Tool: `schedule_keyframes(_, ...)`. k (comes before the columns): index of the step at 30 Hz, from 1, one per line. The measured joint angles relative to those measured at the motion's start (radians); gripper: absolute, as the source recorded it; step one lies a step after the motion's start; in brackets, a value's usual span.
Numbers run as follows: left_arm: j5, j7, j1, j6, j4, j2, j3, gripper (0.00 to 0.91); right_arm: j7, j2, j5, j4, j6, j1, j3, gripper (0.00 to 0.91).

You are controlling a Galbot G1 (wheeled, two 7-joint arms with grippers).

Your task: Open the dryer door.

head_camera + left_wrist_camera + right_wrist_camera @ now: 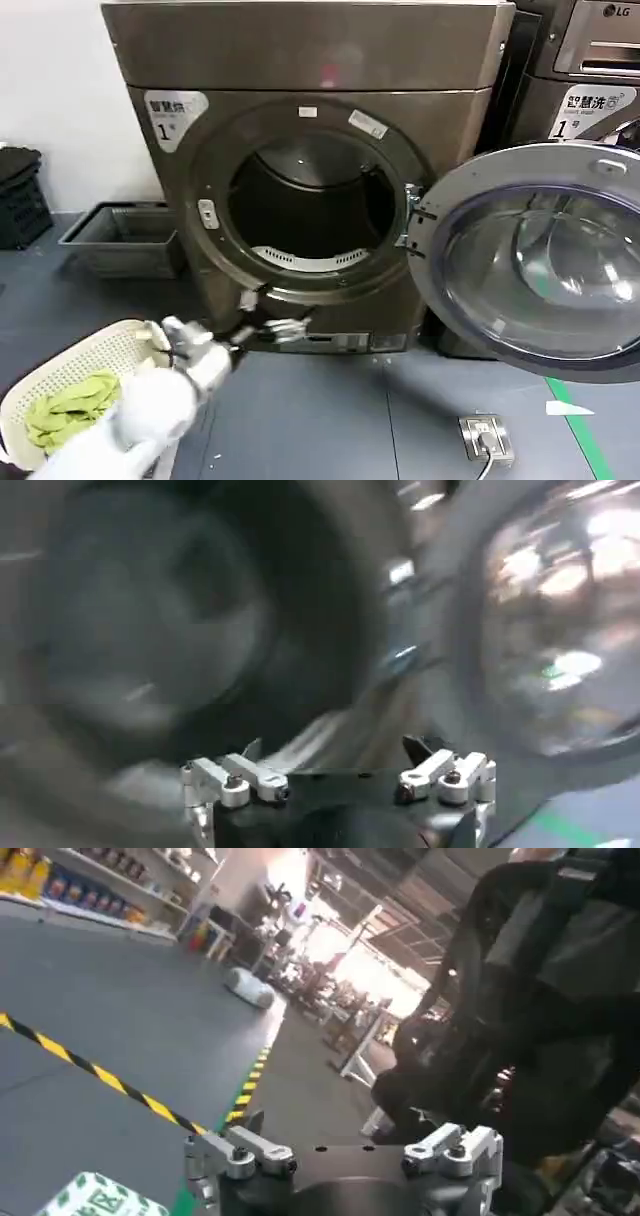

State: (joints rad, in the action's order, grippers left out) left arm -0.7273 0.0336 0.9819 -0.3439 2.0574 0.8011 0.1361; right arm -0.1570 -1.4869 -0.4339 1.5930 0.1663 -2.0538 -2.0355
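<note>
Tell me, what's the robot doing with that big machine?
It's working at a dryer. The dryer door, a round one with a shiny ring and dark glass, already hangs wide open to the right, so you can see into the drum. The left gripper is low in front of the opening, open and holding nothing. A laundry basket with a green cloth sits on the floor nearby.

Laundry test area inside a large industrial hall. Two front-loading machines side by side against a white wall: a bronze-grey dryer [310, 60], its dryer door [535, 260] swung wide open, and an LG-branded machine [590, 70] next to it. Grey floor with green tape line [590, 440] and a floor power socket [487, 436]. Laundry basket [70, 370] with green cloth [68, 408] in it; grey crate [125, 238] by the wall. Right wrist view: open hall, yellow-black hazard stripe [100, 1076], stocked shelving [90, 888] along one side.
</note>
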Motion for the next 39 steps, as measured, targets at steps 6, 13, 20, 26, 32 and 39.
schedule_keyframes(6, -0.200, 0.167, 0.130, -0.118, 0.051, -0.119, 0.159, 0.907, 0.006, 0.024, -0.001, -0.003, -0.007, 0.007, 0.023, 0.907)
schedule_keyframes(13, -0.478, 0.356, 0.282, -0.260, 0.087, -0.175, 0.360, 0.907, 0.013, 0.054, -0.015, -0.013, -0.008, 0.009, 0.041, 0.907)
schedule_keyframes(20, -0.683, 0.502, 0.422, -0.313, 0.075, -0.195, 0.561, 0.907, 0.018, 0.066, -0.030, -0.019, -0.018, 0.022, 0.057, 0.907)
schedule_keyframes(26, -0.886, 0.622, 0.511, -0.368, 0.023, -0.199, 0.708, 0.907, 0.018, 0.064, -0.033, -0.022, -0.018, 0.031, 0.064, 0.907)
schedule_keyframes(32, -1.045, 0.718, 0.515, -0.381, -0.075, -0.207, 0.754, 0.907, 0.003, 0.059, -0.039, -0.018, -0.009, 0.031, 0.065, 0.907)
schedule_keyframes(39, -1.171, 0.788, 0.513, -0.393, -0.221, -0.204, 0.773, 0.907, -0.006, 0.044, -0.045, -0.021, -0.007, 0.027, 0.057, 0.907)
